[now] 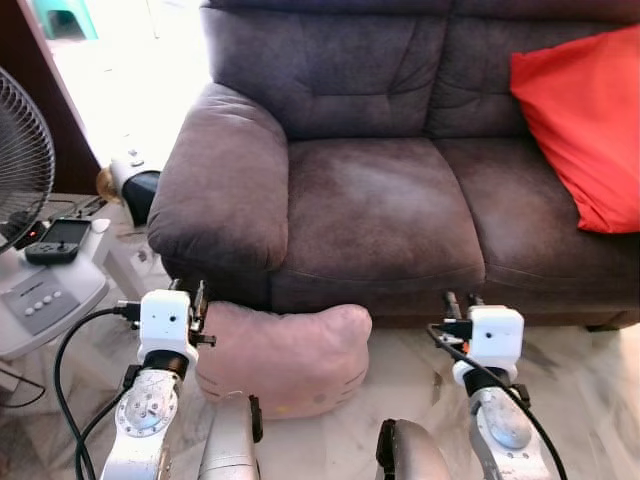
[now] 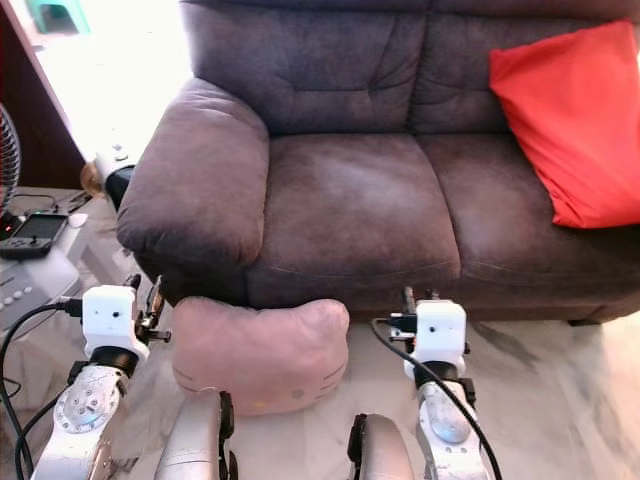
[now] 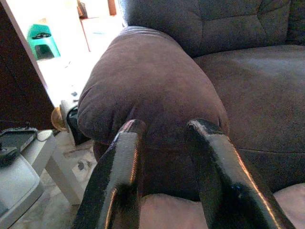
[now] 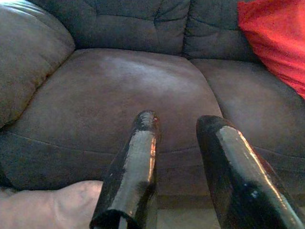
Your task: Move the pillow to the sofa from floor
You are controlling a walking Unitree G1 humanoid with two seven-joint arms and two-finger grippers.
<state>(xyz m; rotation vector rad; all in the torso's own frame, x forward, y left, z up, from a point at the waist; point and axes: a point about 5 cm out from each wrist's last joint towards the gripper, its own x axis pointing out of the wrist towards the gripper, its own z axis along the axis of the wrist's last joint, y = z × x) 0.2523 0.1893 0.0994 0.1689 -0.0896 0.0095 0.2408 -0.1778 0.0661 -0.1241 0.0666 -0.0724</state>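
— Pillow [image 1: 285,355] first: where does it lie?

— Lower middle of the head view, on the floor [image 1: 585,390], pink, with a cat face stitched on it, pressed against the front of the dark sofa [image 1: 380,215] below the seat.

— And the hands, from left to right?

— Left hand [image 3: 164,143] is at the pillow's left end, fingers parted, gripping nothing. Right hand [image 4: 183,138] hovers to the pillow's right, equally parted and empty.

— How will the pillow handle?

— Probably light, plump and yielding; it should squash rather than slip. I would squeeze it between both hands at its two ends, since a pinch at one ear may let it sag.

— Where would it go?

— The bare seat, left of the red cushion [image 1: 585,125].
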